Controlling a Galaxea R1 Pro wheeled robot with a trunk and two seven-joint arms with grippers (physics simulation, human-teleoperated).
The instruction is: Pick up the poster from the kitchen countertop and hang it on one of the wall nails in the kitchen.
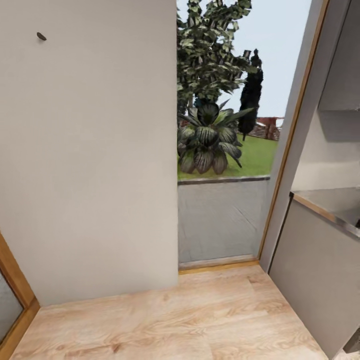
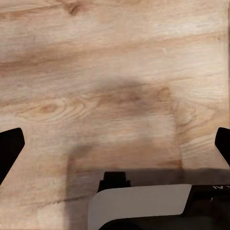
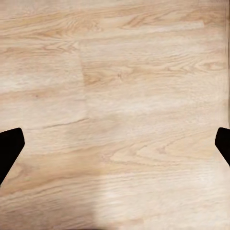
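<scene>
Above a wooden floor [image 1: 165, 320], both empty grippers, left [image 2: 115, 143] and right [image 3: 115, 143], are hanging spread apart, facing a wall nail [image 1: 41, 36] and countertop [image 1: 332, 205], poster fetching seemingly pending.

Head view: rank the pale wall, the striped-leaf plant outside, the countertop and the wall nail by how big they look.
1. Pale wall, by far the largest.
2. Striped-leaf plant and countertop: similar apparent size; the plant is farther off and the countertop is cut by the frame, so no ranking.
3. Wall nail, a tiny stud.
</scene>
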